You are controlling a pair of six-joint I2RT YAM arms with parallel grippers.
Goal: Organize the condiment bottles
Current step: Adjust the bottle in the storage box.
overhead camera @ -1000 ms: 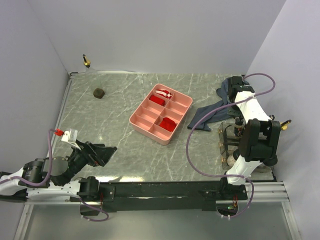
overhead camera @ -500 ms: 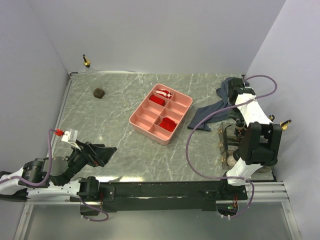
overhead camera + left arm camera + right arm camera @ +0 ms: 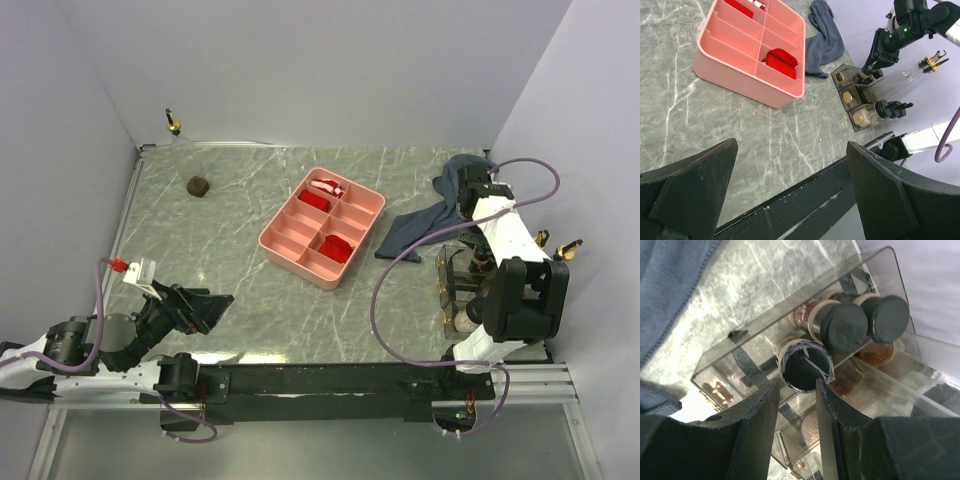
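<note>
Carefully: right claw (image 3: 796, 382) seems to pinch the black-capped bottle (image 3: 802, 367) in the clear rack (image 3: 790, 325) at the desk's (image 3: 230, 260) right edge; lower it straight, avoiding the neighbouring caps (image 3: 850, 327). Left claw (image 3: 790, 145) gapes wide.

Left gripper (image 3: 791, 146) spread; right gripper (image 3: 797, 384) perhaps clamped.

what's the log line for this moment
left gripper: open, empty | right gripper: straddling black-capped bottle in clear rack, grip unclear | pink tray: no bottles
</note>
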